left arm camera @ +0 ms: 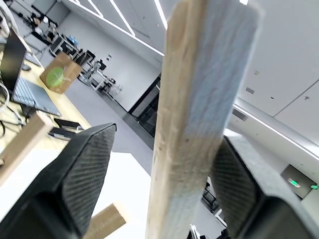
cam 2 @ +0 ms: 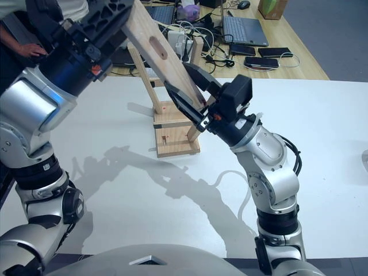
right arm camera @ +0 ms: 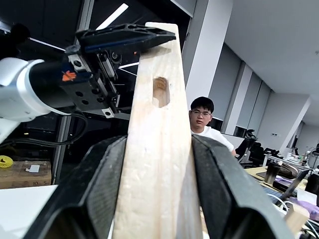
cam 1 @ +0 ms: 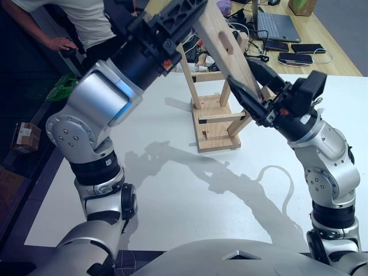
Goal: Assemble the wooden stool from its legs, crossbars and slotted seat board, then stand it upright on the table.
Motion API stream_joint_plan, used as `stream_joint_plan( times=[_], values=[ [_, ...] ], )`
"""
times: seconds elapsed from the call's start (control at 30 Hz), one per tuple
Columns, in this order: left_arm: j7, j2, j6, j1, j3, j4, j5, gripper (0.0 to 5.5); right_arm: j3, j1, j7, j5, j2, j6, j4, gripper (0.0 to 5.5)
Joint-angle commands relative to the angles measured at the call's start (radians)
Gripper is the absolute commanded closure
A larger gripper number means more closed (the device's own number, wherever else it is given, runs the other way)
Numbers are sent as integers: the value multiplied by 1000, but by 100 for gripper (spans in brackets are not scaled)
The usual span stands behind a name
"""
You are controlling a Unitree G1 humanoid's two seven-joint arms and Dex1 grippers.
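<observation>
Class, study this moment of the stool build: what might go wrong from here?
The stool leg hangs tilted between the left gripper and right gripper; if the arms move out of step it may twist or slip. Its lower end looks close to the half-built frame, so a careless push may topple that.

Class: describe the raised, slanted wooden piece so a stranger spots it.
Above the white table, over the half-built stool frame, a stool leg slants between the left gripper and right gripper. Unlike the frame's legs and crossbars, it is airborne and has an oblong slot.
</observation>
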Motion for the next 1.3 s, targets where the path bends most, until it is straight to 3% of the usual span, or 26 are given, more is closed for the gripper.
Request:
stream_joint_plan(
  times=[0.03,0.47,0.8,1.3],
  values=[
    [28,1,-20,37,-41,-11,-35,248,24,46,22,-60,-3,-71,25,347],
    [12,-9,-84,180,-102,-73,-69,248,51,134,93,-112,-22,-168,60,347],
    [-15,-13,-151,564,-127,-211,-139,248,-5,273,220,31,-157,-67,-18,347],
    [-226,-13,-100,762,-186,-35,80,248,154,335,376,-103,-147,-162,277,347]
  ],
)
